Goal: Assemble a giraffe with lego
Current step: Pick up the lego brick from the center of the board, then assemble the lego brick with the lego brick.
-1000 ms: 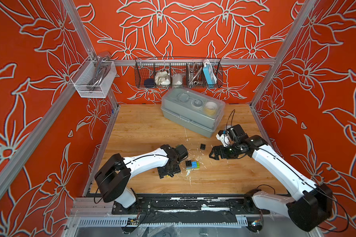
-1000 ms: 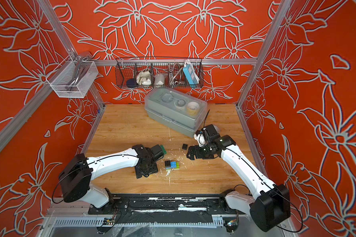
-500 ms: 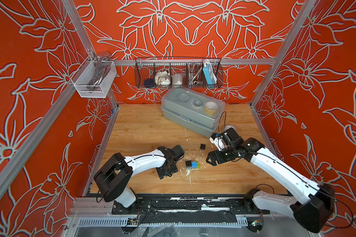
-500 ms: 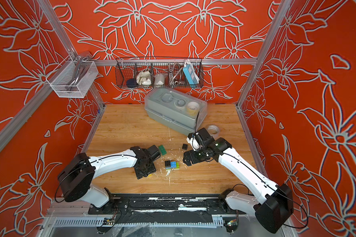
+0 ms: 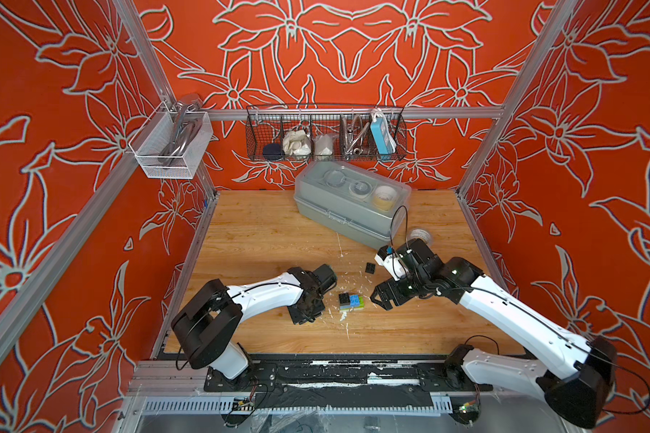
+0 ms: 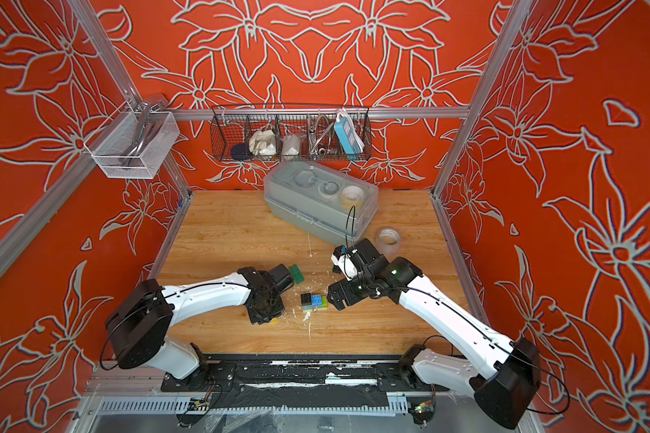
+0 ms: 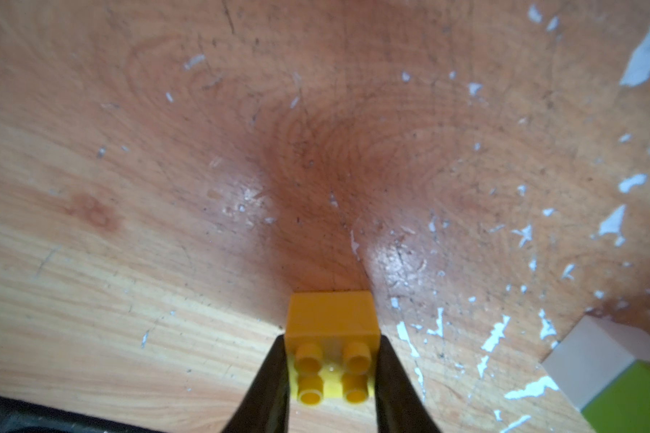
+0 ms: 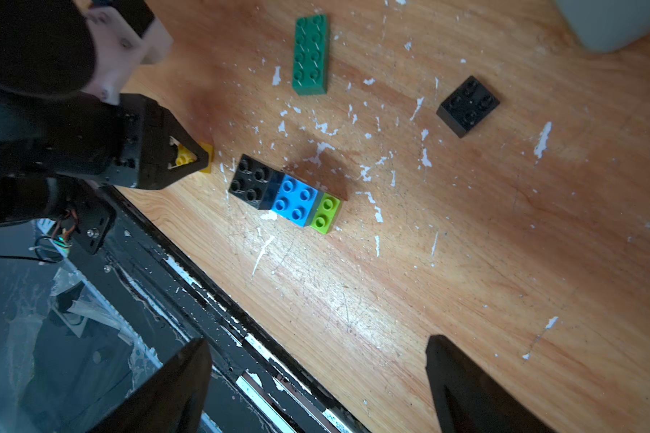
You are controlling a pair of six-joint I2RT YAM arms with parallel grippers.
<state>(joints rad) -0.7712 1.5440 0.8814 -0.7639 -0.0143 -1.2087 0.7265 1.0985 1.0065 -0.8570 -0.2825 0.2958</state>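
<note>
The yellow brick (image 7: 331, 315) is gripped by the left fingers (image 7: 267, 393) on the wooden surface (image 5: 278, 232), left of the giraffe stack (image 5: 351, 301). The right fingers (image 8: 466, 382) are held open and empty, just right of it. A dark green brick (image 8: 311, 52) and a black brick (image 8: 468, 106) are seen farther back.

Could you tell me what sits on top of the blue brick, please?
A black square brick covers one half of the blue brick; the other four blue studs are bare. Whatever lies beneath the black one is hidden.
</note>
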